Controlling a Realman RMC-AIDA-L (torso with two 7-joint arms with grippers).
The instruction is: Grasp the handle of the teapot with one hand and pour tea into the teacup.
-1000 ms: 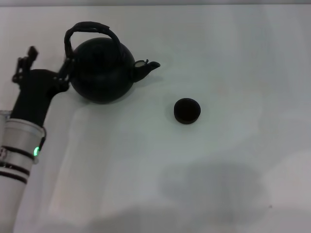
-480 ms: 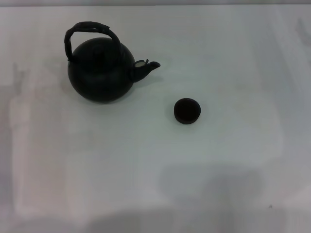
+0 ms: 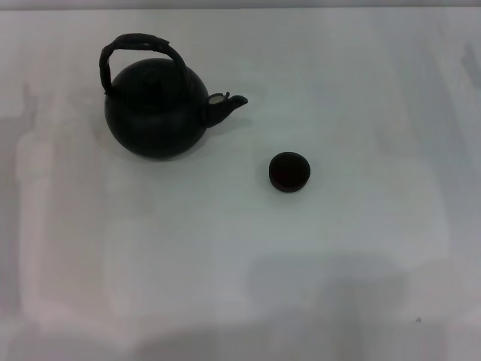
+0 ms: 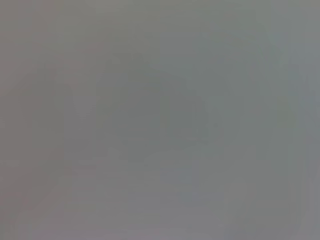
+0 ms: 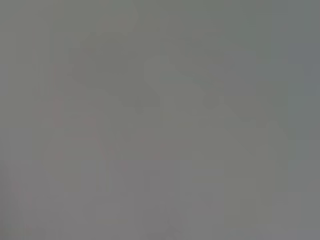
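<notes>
The teapot stands upright on the white table, toward the far left of the head view, a round matte-black pot far larger than anything else in sight. Its handle, an arched, rough-textured black loop, rises over the top of the pot, and nothing touches it. The short spout juts out toward the robot's right, with a pale spot showing on its upper side near where it joins the body. The teacup, a tiny round dark handleless cup, sits on the table to the right of the teapot and nearer to the robot, well apart from the pot, with bare table between it and the tip of the spout. Whether it holds any liquid is impossible to tell, since its inside reads as uniformly dark. Neither the left claw nor the right claw appears in the head view, and both wrist views show only a featureless grey field with no fingers, so whether either claw is spread or closed cannot be told. A broad, soft shadow lies across the near part of the table, below the teacup.
</notes>
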